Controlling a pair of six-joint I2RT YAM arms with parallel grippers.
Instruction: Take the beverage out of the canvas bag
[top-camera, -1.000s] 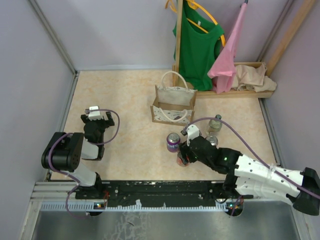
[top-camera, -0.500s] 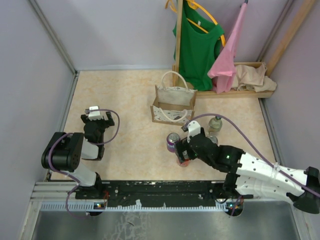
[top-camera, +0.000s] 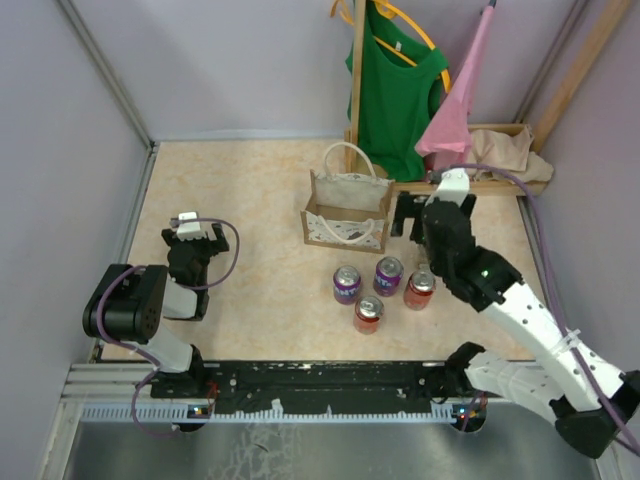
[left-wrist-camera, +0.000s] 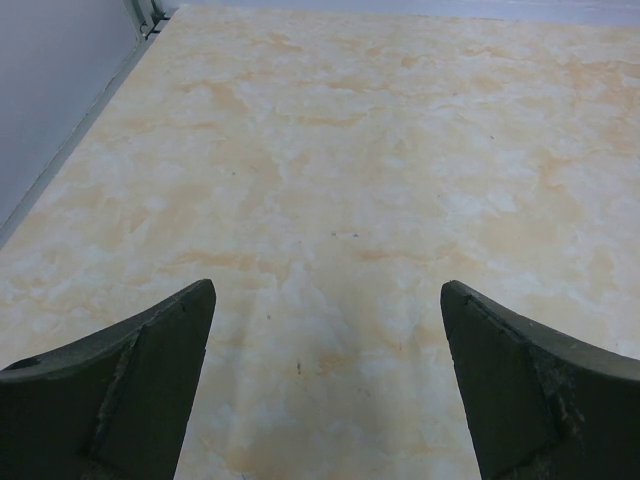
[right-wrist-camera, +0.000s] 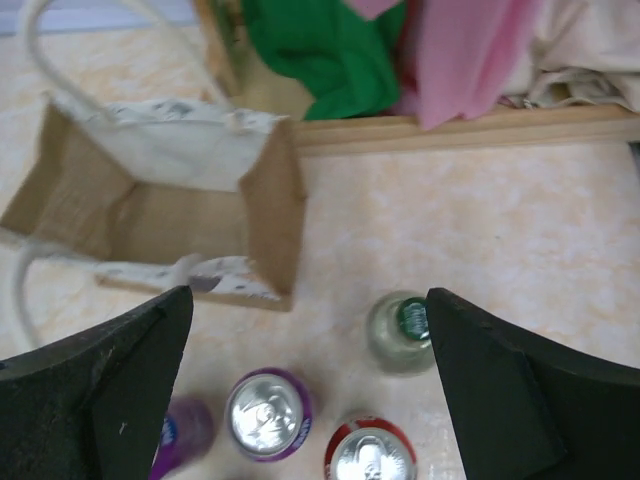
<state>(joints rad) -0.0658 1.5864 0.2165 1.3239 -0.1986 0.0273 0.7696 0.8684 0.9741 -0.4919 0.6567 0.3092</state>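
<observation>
Right gripper (right-wrist-camera: 308, 294) hangs open, jaws wide, above the tabletop (top-camera: 250, 200), just off the right end of the bag (top-camera: 347, 210). Left gripper (left-wrist-camera: 325, 300) is also open, well apart over bare tabletop.

Beverages: 4 cans (top-camera: 388, 275) and 1 bottle (right-wrist-camera: 400, 330) stand upright on the tabletop, grouped close together on the near side of the bag. In the right wrist view the bag interior looks empty, so the removal is probably complete.

Orientation: the bag stands upright with its mouth facing up. Its long axis runs left to right, roughly parallel to the near table edge. 1 handle (top-camera: 350, 158) arches up on the far side. The other droops over the near wall.

Hazards:
- The bottle stands almost directly under the right gripper, so a descent or sideways sweep could tip it into the neighbouring cans.
- A finger passing over the bag's right wall could snag a handle and drag or topple the light cloth bag.
- The cans stand close together, so a nudge to 1 would likely disturb the others.
</observation>
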